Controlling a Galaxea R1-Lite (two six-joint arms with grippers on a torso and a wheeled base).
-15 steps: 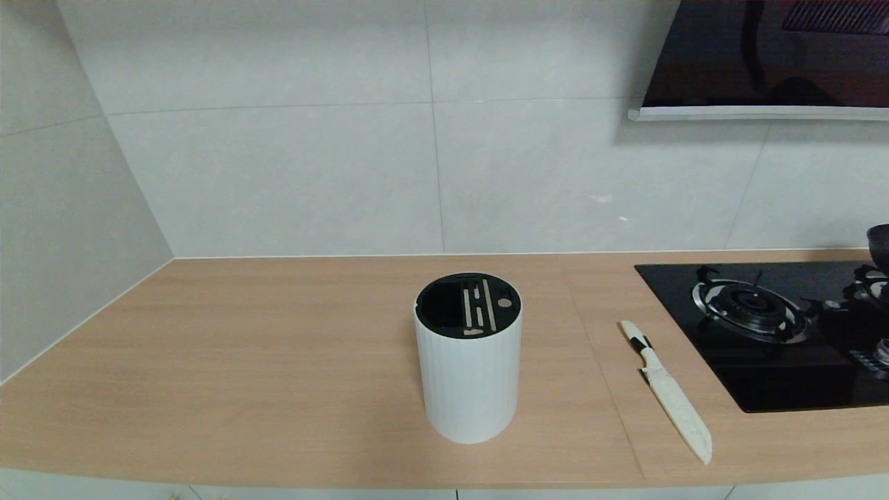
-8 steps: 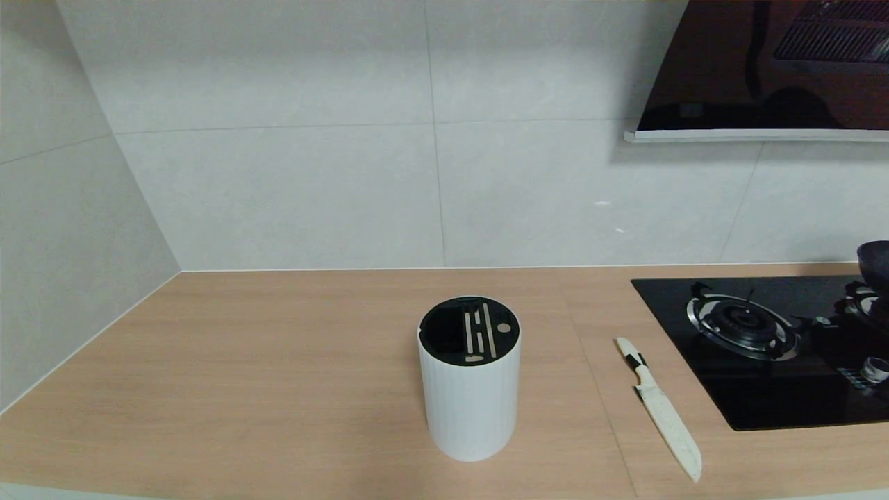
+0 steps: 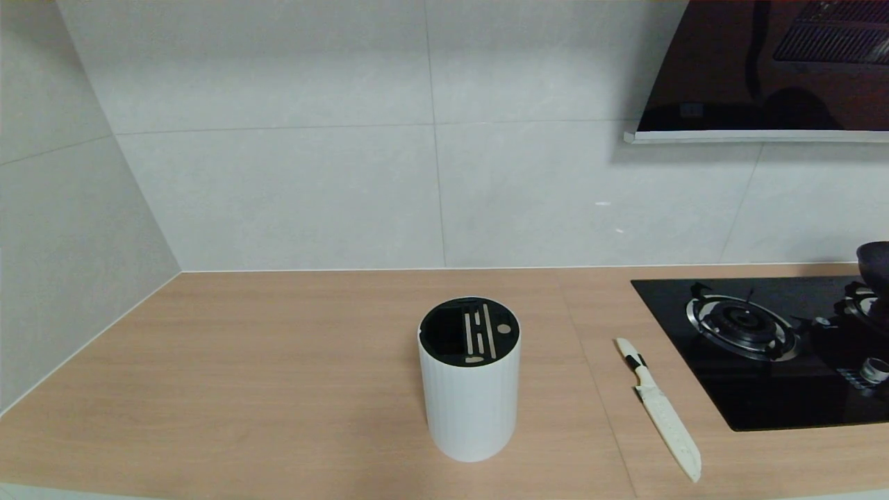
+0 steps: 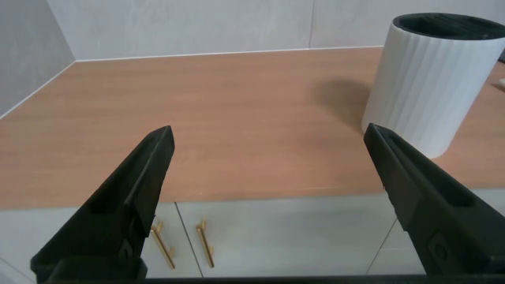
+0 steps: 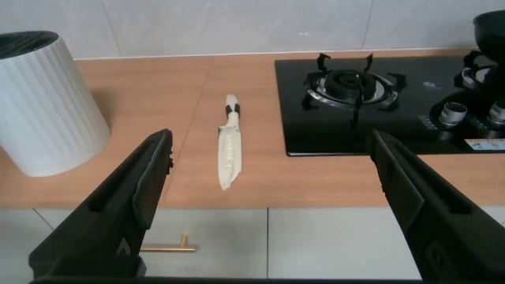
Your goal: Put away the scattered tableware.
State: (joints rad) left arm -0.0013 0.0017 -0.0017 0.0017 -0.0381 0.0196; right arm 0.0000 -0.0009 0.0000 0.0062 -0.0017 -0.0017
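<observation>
Knife (image 3: 660, 410), white with a black band, lies flat on the wooden counter (image 3: 278, 361), between the gas hob (image 3: 764, 389) and the white ribbed holder (image 3: 470, 403) and apart from both. The holder stands upright, its black top cut with slots. The left gripper (image 4: 267, 134) and right gripper (image 5: 270, 140) are spread wide, gripping nothing.

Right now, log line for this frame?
knife: flat on counter, between holder and stove | holder: upright | left claw: open, empty | right claw: open, empty, facing knife | knife not yet grasped
</observation>
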